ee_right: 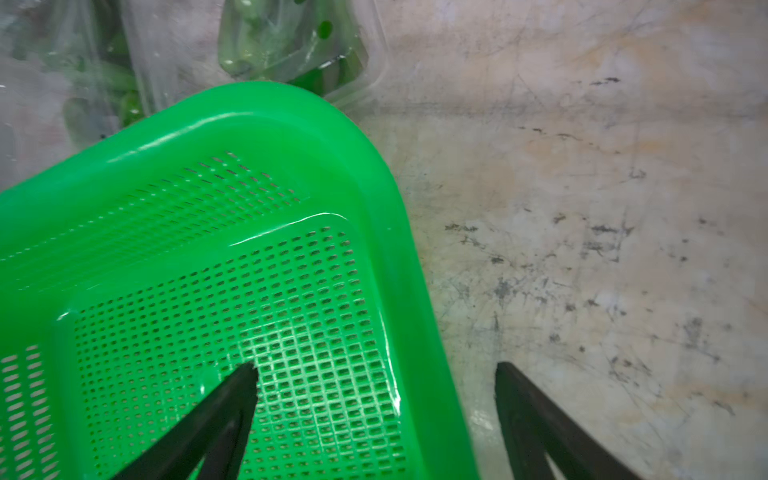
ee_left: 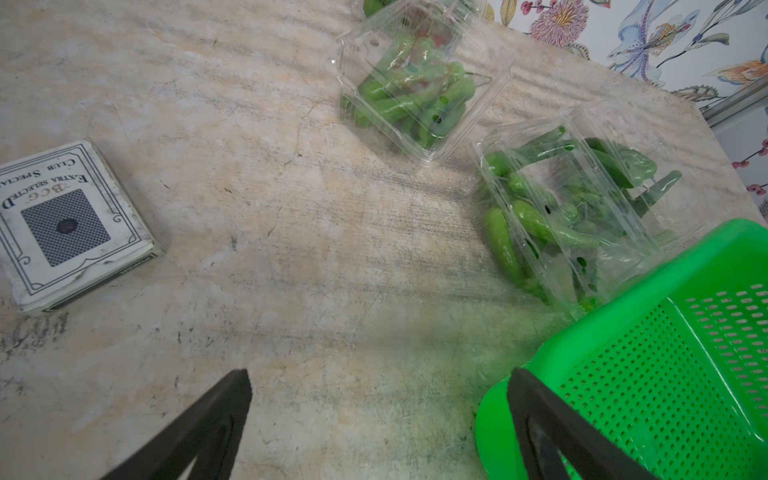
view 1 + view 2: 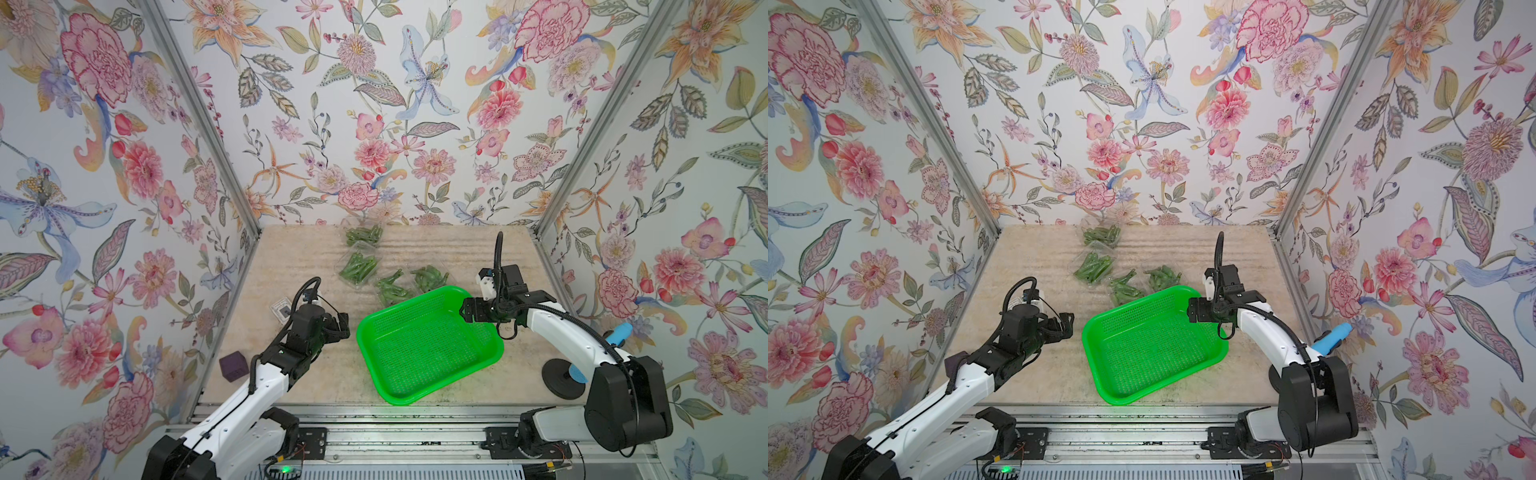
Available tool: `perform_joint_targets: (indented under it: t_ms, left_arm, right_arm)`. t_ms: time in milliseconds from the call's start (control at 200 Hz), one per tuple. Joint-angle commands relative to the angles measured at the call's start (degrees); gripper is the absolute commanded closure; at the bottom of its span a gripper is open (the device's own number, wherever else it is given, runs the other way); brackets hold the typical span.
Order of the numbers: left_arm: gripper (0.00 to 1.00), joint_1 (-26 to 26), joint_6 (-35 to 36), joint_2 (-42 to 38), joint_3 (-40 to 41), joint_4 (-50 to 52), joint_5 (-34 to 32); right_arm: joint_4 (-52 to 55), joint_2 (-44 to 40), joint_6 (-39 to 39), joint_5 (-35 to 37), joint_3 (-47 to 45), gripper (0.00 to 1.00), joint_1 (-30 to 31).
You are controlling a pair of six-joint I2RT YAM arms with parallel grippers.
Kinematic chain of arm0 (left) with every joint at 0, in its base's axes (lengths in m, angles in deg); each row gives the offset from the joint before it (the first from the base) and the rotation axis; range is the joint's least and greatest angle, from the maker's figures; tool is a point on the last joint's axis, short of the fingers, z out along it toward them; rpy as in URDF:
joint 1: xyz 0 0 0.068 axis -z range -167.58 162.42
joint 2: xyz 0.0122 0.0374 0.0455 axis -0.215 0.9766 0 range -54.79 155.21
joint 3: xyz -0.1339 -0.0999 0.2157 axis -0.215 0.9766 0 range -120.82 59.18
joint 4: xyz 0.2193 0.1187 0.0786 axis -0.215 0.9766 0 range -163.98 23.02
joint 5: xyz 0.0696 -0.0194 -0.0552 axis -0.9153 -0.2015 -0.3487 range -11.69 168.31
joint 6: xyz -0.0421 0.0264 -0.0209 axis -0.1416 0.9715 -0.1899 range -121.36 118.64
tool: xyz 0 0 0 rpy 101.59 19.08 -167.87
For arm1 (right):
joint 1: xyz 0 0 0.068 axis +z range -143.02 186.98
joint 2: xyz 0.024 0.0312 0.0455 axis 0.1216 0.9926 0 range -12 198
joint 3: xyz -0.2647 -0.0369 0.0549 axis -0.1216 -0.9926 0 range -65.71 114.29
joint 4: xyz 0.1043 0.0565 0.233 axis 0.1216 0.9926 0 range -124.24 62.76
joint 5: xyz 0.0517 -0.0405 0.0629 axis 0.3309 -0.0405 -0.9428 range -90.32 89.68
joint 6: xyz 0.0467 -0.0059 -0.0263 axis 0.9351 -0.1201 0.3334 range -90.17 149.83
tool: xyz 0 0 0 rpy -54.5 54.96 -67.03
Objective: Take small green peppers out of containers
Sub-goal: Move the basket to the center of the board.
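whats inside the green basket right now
The green basket shows only bare perforated floor, nothing in it. The right gripper, open, straddles its rim and hides that corner in both top views.

Inspection finds the left arm (image 3: pixel 266 386) rising from its base at the near left edge and leaning forward and inward, with the elbow low. Its wrist (image 3: pixel 309 322) is bending so that the left gripper (image 3: pixel 343 328) is pointing toward the middle of the workspace. In the left wrist view its black fingers (image 2: pixel 216 419) are standing wide apart. The right arm (image 3: pixel 575 332) is arching from its base at the near right, its white forearm sloping inward. The right gripper (image 3: pixel 464 312) is pointing steeply downward and slightly toward the left arm's side. In the right wrist view its jaws are likewise standing well apart, both fingertips (image 1: pixel 245 382) showing.
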Motion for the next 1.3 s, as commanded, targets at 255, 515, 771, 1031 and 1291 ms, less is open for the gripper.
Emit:
perform_joint_targets:
  t_ms: [255, 515, 771, 1031, 1291]
  left_arm:
    - [0.00, 2.47, 0.69, 13.60, -6.14, -6.48, 2.68]
    - [0.00, 2.83, 2.43, 19.33, -9.71, -12.07, 2.16]
    - [0.00, 2.97, 3.73, 25.56, -15.59, -13.89, 4.79]
    - [0.00, 4.20, 2.93, 25.90, -15.15, -15.36, 4.98]
    - [0.00, 5.06, 2.49, 27.03, -15.30, -15.66, 4.68]
  right_arm:
    - [7.39, 6.33, -1.28, 12.95, 3.58, 0.29, -0.59]
    - [11.23, 12.01, -4.27, 21.09, 12.31, 0.33, -5.01]
    - [14.72, 25.28, -9.21, 29.70, 27.01, 0.29, -7.56]
    - [16.98, 38.35, -11.55, 40.69, 44.93, 0.11, -9.89]
    - [16.95, 32.67, -8.88, 25.85, 50.34, 0.05, -5.68]
